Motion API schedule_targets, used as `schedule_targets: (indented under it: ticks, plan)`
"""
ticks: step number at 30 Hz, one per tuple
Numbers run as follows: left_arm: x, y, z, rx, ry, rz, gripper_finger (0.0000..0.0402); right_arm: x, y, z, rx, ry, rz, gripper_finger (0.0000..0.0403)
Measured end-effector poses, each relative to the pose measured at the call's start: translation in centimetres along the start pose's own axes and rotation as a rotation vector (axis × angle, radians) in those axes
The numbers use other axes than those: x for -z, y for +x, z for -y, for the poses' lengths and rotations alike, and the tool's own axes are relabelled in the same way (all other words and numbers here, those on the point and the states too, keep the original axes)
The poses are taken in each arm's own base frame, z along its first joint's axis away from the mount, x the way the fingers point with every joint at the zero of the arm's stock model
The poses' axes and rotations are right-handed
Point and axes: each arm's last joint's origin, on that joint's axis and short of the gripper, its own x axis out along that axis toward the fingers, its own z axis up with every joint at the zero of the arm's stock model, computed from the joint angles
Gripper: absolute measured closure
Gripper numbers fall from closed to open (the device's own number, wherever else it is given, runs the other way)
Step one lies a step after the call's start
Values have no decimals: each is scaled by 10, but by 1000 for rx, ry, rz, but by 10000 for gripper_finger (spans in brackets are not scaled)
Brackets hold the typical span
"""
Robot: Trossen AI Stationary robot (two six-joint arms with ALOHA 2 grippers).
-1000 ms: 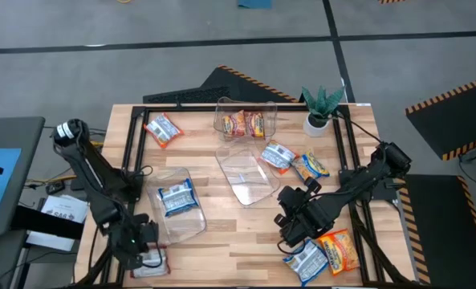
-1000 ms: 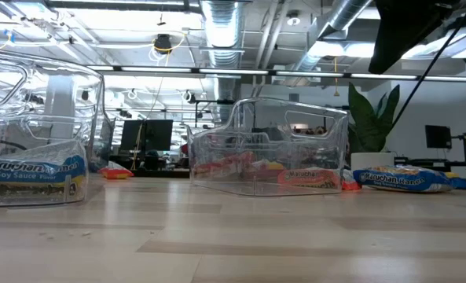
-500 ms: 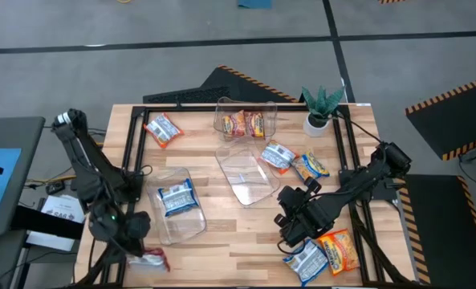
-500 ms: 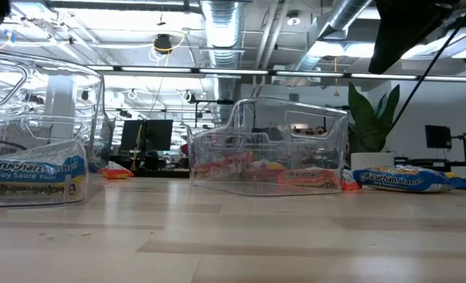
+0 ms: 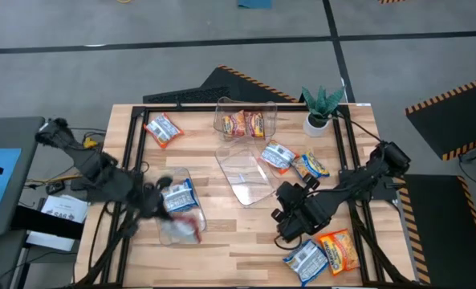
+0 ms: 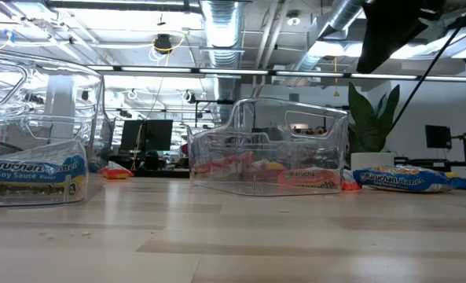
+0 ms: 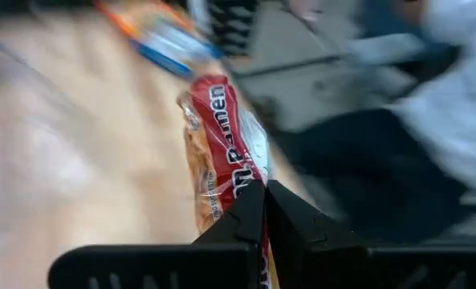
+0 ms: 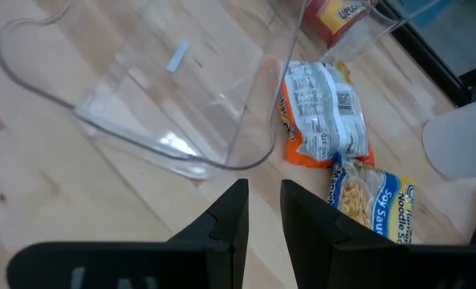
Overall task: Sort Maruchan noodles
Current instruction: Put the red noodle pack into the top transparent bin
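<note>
Two dark arms work over the wooden tabletop (image 5: pixel 221 241). On the left side, the left gripper (image 7: pixel 263 193) hangs above the clear bin (image 5: pixel 177 215) near the left front of the tabletop, and its jaws are clenched on the edge of a red-and-white ramen packet (image 7: pixel 221 144); in the high view this packet (image 5: pixel 185 222) shows as a red blur over the bin. Inside the same bin lies a blue-and-white packet (image 5: pixel 176 197), which the low view shows behind the clear wall with the words "Soy Sauce Flavor" (image 6: pixel 30 174). Toward the far left of the tabletop one orange-and-blue packet (image 5: pixel 162 129) lies alone. In the middle, an empty clear bin (image 5: pixel 246 175) stands on its base, and behind it a second clear bin (image 5: pixel 246 122) stands upright with orange and red packets inside. Just beside the empty bin lie a white-and-orange packet (image 5: pixel 276 156) and a blue-and-yellow packet (image 5: pixel 311 166), touching each other. A small potted plant (image 5: pixel 321 107) stands at the far right corner. The right gripper (image 8: pixel 262 210) hovers near the open mouth of the empty bin, and its jaws stand a little apart with nothing between them. At the right front edge lie a blue-and-white packet (image 5: pixel 303 260) and an orange packet (image 5: pixel 339 249), side by side.
</note>
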Motion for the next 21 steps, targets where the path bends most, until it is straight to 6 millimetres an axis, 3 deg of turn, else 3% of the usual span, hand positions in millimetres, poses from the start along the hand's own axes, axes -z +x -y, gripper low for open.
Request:
schedule_targets:
  ticks: [4, 8, 13, 18, 21]
  plan:
    - [-12, -4, -38, -298, 191, 46, 401, -5, 5, 2, 18, 19, 0, 304]
    - [-24, -6, -81, -579, 270, 73, 401, -11, 9, 5, 49, 33, 46, 304]
    - [-38, -6, -143, -665, 272, 181, 401, -20, 15, 9, 109, 28, 147, 304]
    - [-40, -6, -214, -851, 284, 239, 401, -28, 22, 14, 155, 51, 197, 304]
    - [-40, -11, -240, -899, 183, 187, 401, -32, 25, 15, 160, 69, 195, 304]
